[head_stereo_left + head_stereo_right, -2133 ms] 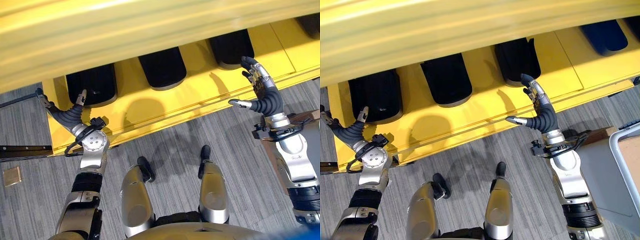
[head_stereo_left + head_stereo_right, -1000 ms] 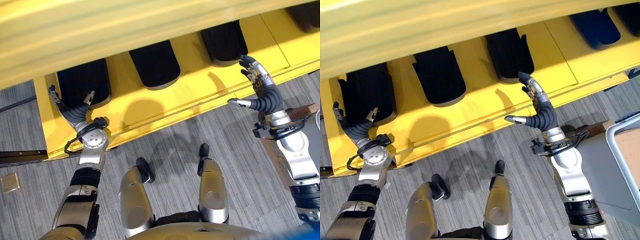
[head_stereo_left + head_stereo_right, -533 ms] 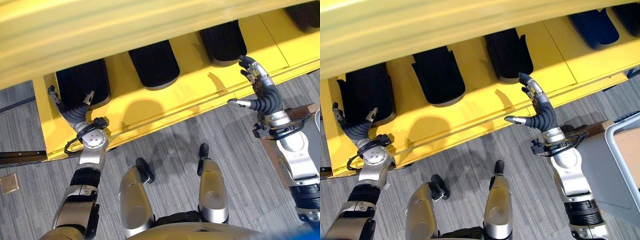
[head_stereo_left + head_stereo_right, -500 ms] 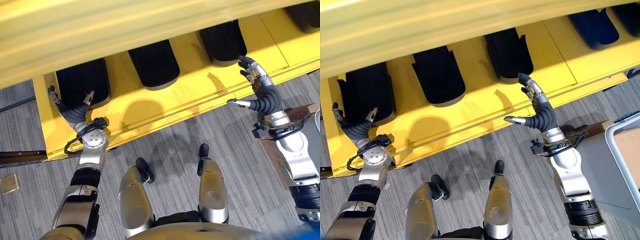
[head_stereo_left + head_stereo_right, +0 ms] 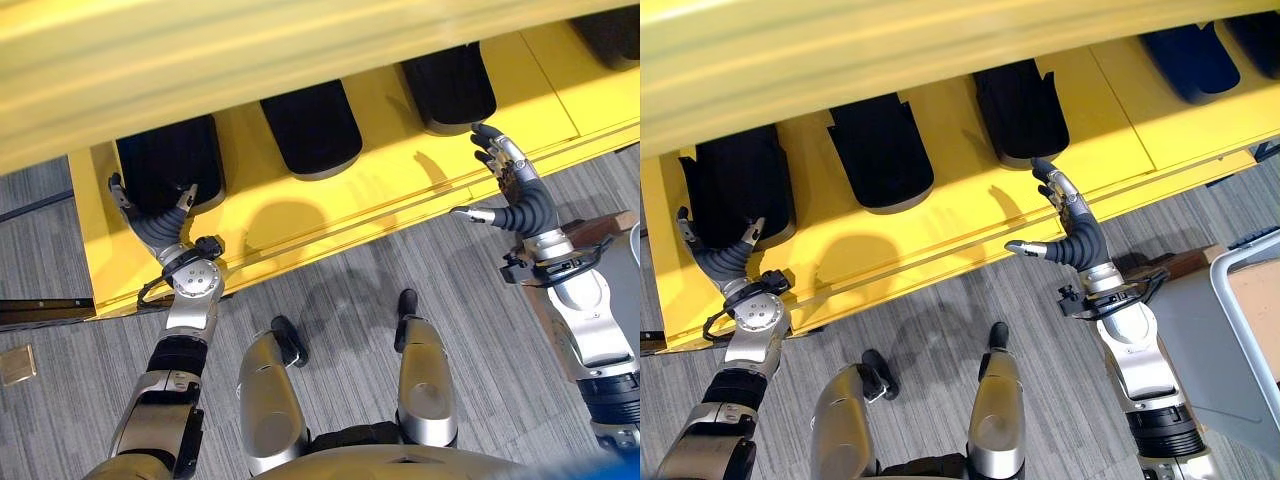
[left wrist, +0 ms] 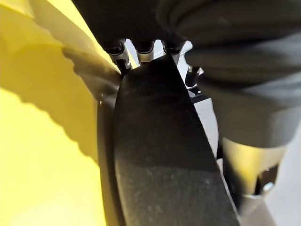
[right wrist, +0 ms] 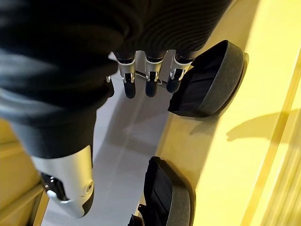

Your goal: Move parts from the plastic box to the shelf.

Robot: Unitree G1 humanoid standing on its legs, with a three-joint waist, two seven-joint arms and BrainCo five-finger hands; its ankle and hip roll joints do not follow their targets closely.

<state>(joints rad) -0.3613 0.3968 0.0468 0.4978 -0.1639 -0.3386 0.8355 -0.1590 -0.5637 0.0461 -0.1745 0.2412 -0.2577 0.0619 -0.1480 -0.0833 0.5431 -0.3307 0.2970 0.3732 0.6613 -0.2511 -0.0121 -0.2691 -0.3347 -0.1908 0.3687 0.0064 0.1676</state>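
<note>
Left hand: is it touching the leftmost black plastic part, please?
Cannot tell: left wrist view shows the left hand's fingertips at the black part's edge, contact unclear.

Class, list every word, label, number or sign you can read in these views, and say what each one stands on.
None: no readable text shows on anything.
The yellow shelf is plain, with no label or number.
The black parts on it carry no visible marking.
The left hand and the right hand show no legible print.
</note>
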